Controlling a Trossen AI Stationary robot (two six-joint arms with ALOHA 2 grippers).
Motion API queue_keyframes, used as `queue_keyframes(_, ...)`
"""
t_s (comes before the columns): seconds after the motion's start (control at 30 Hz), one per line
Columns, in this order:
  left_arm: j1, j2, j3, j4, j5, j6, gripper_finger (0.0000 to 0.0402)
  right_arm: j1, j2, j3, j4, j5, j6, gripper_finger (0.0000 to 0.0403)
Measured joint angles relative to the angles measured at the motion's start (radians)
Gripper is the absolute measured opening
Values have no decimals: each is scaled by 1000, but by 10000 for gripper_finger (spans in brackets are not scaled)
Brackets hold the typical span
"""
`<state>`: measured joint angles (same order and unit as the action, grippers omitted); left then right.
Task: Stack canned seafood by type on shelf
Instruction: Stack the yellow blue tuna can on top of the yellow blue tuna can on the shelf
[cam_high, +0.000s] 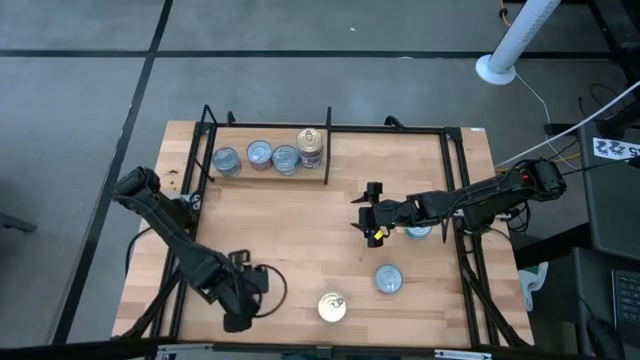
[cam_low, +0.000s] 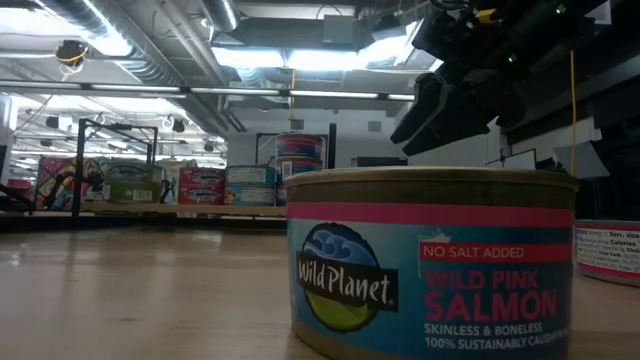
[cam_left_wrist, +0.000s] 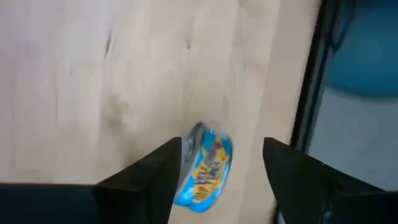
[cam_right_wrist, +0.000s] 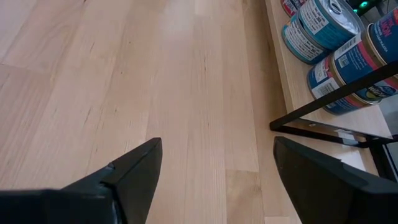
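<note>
High view: we see the table top, a pale wooden board in a thin black frame, filling the middle of the frame. In its upper left, behind a short black divider bar (cam_high: 328, 146), four tins stand in a row: three silver-blue tops (cam_high: 259, 155) and, at the row's right end beside the bar, a stacked tin with a gold pull-tab top (cam_high: 311, 142).

Three more tins lie loose toward the lower right. A gold-topped tin (cam_high: 332, 307) sits near the bottom centre, a silver-blue tin (cam_high: 388, 279) just to its upper right, and a third tin (cam_high: 418, 230) is partly covered by the right arm.

The left gripper (cam_high: 240, 318) is at the lower left of the frame, near the board's front edge. In its wrist view we see its fingers (cam_left_wrist: 155, 180) spread, with a blue-and-yellow tin (cam_left_wrist: 205, 167) on edge between them; we cannot tell whether they touch it.

The right gripper (cam_high: 366, 212) is just right of centre, jaws wide apart over bare wood, nothing between them in its wrist view.

In the low view, a salmon tin (cam_low: 430, 265) fills the lower right foreground.
</note>
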<state>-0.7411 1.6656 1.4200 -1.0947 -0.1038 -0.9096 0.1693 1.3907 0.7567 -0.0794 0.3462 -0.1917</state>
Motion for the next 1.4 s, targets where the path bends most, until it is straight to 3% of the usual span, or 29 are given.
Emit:
queue_keyframes(0.13,-3,42,0,-1,11,173,221,0,0,0,-1,0,0,308)
queue_keyframes(0.33,-18,94,-1,-5,80,263,221,0,0,0,0,0,0,308)
queue_keyframes(1.03,-72,119,-27,-136,79,199,221,0,0,0,-1,0,0,308)
queue_keyframes(1.4,-73,118,-64,-114,101,207,221,0,0,0,-5,0,0,308)
